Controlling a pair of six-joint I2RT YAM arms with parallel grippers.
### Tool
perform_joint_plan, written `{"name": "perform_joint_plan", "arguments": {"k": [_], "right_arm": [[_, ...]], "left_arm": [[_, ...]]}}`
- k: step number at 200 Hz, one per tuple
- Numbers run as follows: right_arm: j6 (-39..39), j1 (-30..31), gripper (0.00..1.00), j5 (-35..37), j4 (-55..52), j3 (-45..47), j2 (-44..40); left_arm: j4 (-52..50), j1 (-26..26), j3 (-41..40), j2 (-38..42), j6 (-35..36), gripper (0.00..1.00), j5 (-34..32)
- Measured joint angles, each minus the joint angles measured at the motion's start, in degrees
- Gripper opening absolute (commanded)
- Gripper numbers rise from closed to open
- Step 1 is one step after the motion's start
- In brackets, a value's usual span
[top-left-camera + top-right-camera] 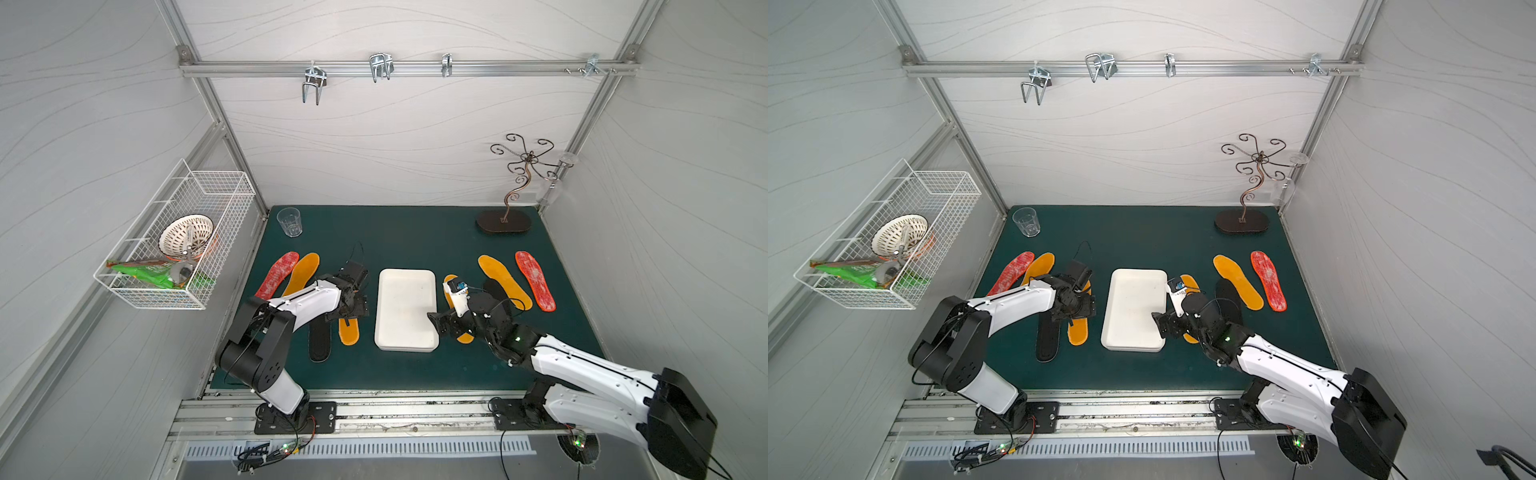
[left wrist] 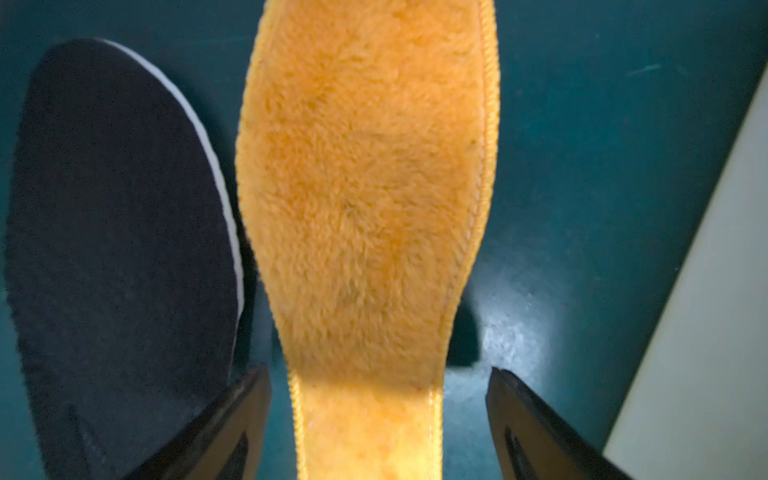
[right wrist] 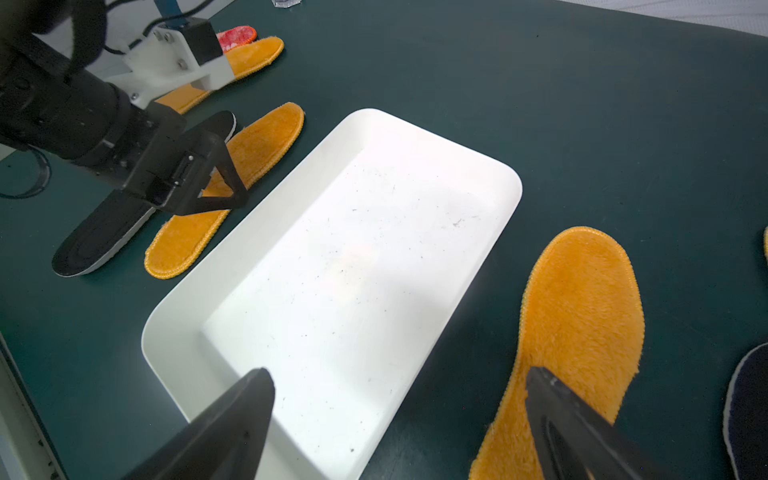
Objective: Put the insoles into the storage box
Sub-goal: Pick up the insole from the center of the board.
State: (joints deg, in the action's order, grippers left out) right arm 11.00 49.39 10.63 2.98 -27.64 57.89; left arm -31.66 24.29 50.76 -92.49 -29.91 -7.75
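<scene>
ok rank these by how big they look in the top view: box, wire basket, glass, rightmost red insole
1. basket, though it hangs nearer the camera, so its true size is unsure
2. box
3. red insole
4. glass

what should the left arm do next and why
Probably lower the left gripper and close on the orange insole: its fingers stand open either side of it, holding nothing, and the box is empty.

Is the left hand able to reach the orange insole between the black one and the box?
Likely yes: the left hand hangs open right over the orange insole, nothing covering it; the black insole lies close alongside.
</scene>
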Motion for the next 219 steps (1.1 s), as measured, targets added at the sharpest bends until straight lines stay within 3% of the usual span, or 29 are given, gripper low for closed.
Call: {"name": "perform_joint_plan", "arguments": {"k": [44,113,219], "right_arm": [[0.2,0.0,0.99,0.0,0.0,0.4,-1.3],[0.2,0.0,0.99,0.5,0.0,0.4,-1.4],[1.2,0.0,0.99,1.4,0.1,0.4,-1.0]], "left_arm": [[1.3,-0.3,0.7,-2.1,0.2,0.84,-0.4],[2.2,-0.3,2.7,-4.1,0.2,0.60,-1.0],[1.1,-0.3,2.3,-2.0,0.2,0.59,-3.0]]}}
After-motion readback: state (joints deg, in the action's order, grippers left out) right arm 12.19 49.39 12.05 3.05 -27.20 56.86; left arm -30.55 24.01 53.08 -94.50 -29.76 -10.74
